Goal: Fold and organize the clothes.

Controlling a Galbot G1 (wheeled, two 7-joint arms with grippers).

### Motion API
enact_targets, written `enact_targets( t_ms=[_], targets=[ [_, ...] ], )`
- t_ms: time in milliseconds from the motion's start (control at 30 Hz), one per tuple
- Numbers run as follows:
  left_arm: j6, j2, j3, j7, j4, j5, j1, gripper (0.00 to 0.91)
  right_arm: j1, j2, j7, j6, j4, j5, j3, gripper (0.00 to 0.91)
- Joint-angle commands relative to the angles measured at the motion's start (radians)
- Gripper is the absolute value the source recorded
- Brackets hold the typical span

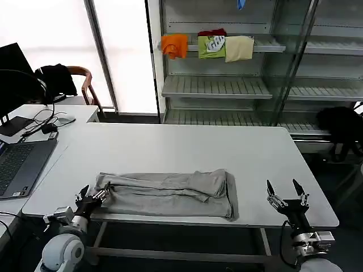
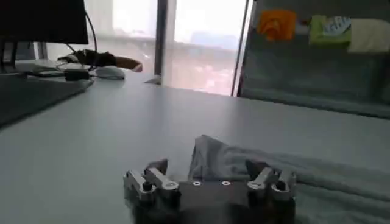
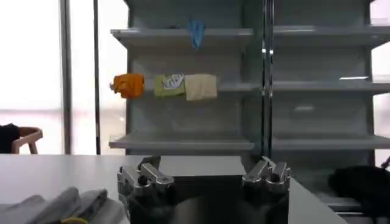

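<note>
The clothes (image 1: 170, 192) are one light grey shirt, folded into a long flat strip along the front of the white table (image 1: 187, 147). My left gripper (image 1: 95, 194) sits open at the strip's left end, its fingers spread level with the cloth edge. In the left wrist view the shirt's end (image 2: 244, 161) rises just ahead of the left gripper (image 2: 207, 170), between the spread jaws. My right gripper (image 1: 282, 190) stands open over the table's front right edge, apart from the shirt. The right wrist view shows the right gripper (image 3: 206, 167) with nothing in it and the shirt (image 3: 61, 204) off to one side.
A laptop (image 1: 17, 164) with cables and a mouse lies on the desk to the left. A black garment (image 1: 57, 79) hangs on a chair behind it. Shelves (image 1: 215, 85) at the back carry small orange (image 1: 174, 45), green (image 1: 211, 46) and cream (image 1: 239, 48) garments. A black bag (image 1: 340, 124) sits far right.
</note>
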Motion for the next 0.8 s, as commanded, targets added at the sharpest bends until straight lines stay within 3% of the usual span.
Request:
enact_targets(
  t_ms=[33,300,800],
  targets=[
    [0.072,-0.004,0.003,0.011,-0.005,-0.016,-0.012,0.020,-0.005,0.002,0.000,0.015,-0.007,0.006,0.008,0.907],
    [0.144,0.024,-0.001,0.021,-0.045,-0.012,-0.002,0.010,-0.001,0.005,-0.002,0.015,-0.004,0.005,0.004,0.907],
    [0.129,0.038,0.001,0.024,-0.059,-0.030,-0.008,0.000,-0.001,0.011,-0.004,0.013,0.004,0.000,-0.006,0.907]
  ],
)
